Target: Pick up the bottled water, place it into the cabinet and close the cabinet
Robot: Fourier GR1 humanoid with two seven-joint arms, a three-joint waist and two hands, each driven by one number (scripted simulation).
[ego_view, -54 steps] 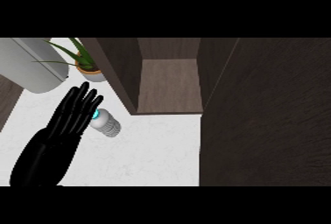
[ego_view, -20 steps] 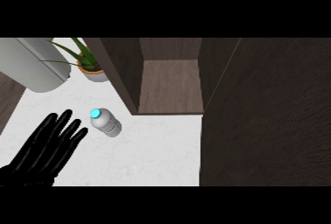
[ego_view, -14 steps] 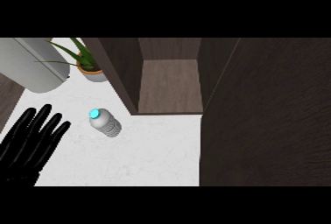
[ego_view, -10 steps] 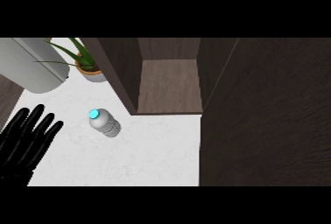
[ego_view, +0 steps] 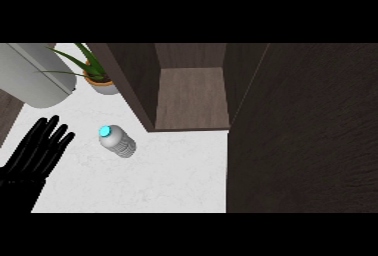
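Clearly, the pick-up step is judged not yet done: the water bottle (ego_view: 117,142) stands untouched on the white counter (ego_view: 170,180), left of centre, below the open cabinet (ego_view: 193,97). Only 1 hand is seen, the left hand (ego_view: 35,155), at the lower left edge, apart from the bottle, fingers straight and slightly spread. A reach and grasp are called for next. The bottle's long axis appears upright, blue cap toward the upper left.

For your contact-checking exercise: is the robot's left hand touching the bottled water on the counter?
Apart. The head view shows the left hand, fingers straight, at the left edge, with a strip of bare white counter between its fingertips and the bottled water.
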